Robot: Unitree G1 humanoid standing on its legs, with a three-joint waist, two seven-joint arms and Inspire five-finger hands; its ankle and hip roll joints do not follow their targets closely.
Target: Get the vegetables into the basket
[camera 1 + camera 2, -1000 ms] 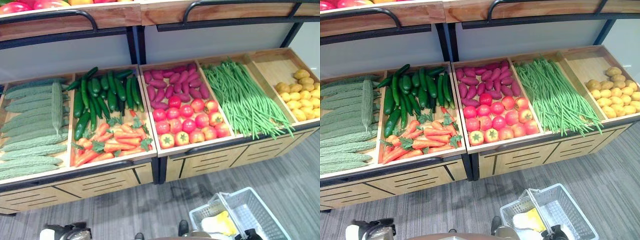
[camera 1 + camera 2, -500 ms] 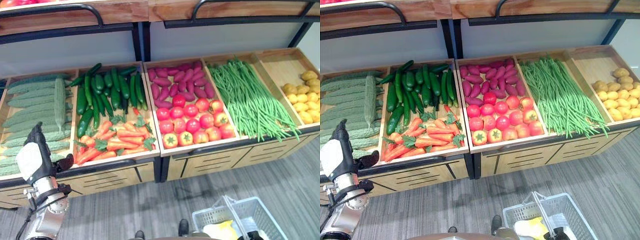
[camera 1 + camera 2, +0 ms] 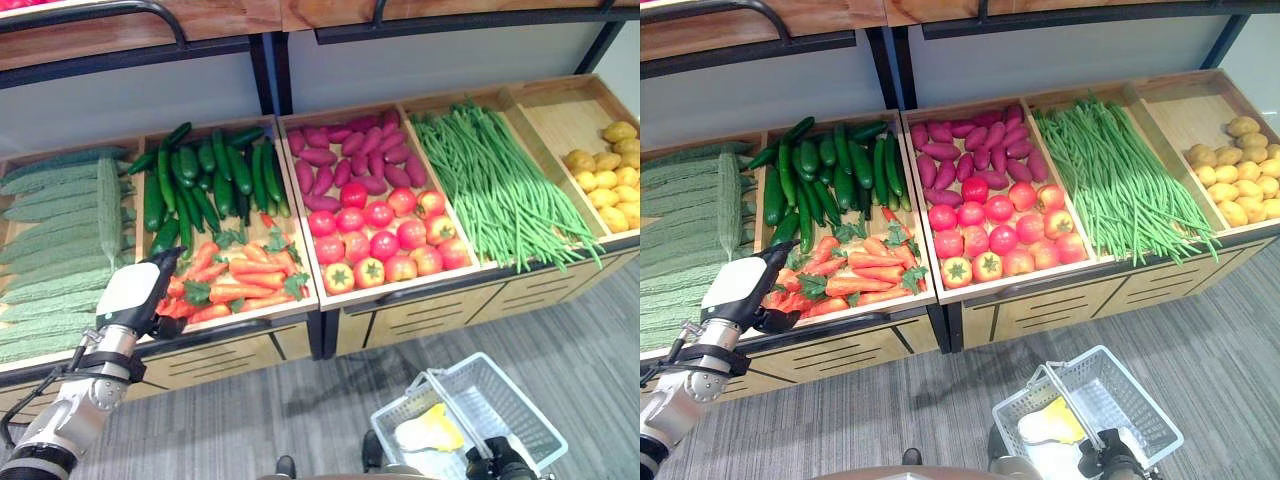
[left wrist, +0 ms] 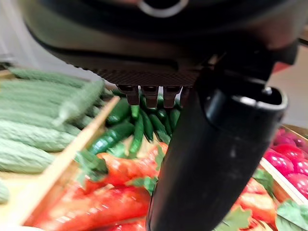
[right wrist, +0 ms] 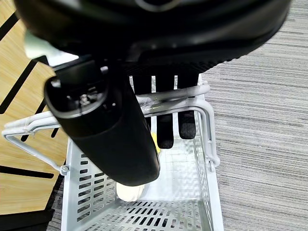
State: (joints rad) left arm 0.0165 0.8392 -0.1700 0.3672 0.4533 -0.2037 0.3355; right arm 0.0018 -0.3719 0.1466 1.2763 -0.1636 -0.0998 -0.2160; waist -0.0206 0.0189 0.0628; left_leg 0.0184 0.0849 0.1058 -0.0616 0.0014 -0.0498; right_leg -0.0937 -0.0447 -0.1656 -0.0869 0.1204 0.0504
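carrots (image 3: 235, 285): orange-red, green leafy tops
cucumbers (image 3: 205, 180): dark green
bitter gourds (image 3: 60, 240): pale green, ridged
tomatoes (image 3: 385, 240): red
sweet potatoes (image 3: 345, 165): purple-pink
long beans (image 3: 500, 195): bright green
potatoes (image 3: 605, 185): yellow
basket (image 3: 1140, 405): white mesh
left hand (image 3: 135, 295): black, white cover
floor (image 3: 560, 340): grey, streaked

- I see the display bins (image 3: 300, 315) in pale wood with a smooth matt face, edged by dark metal rails (image 3: 235, 333).
- The upper shelf (image 3: 120, 35) at the top of the frame looks like warmer, reddish wood.
- The cucumbers (image 3: 215, 180) have a glossy dark green skin; the bitter gourds (image 3: 60, 250) at the left look matt and ridged.
- The tomatoes (image 3: 385, 235) shine smooth and plasticky.
- The basket (image 3: 1140, 405) at the lower right looks like pale grey plastic lattice, with light handles (image 5: 192, 94) that look like metal.
- The floor (image 3: 560, 340) looks like matt grey streaked carpet.
- My left hand (image 3: 135, 295) wears a matt white cover over dark plastic.
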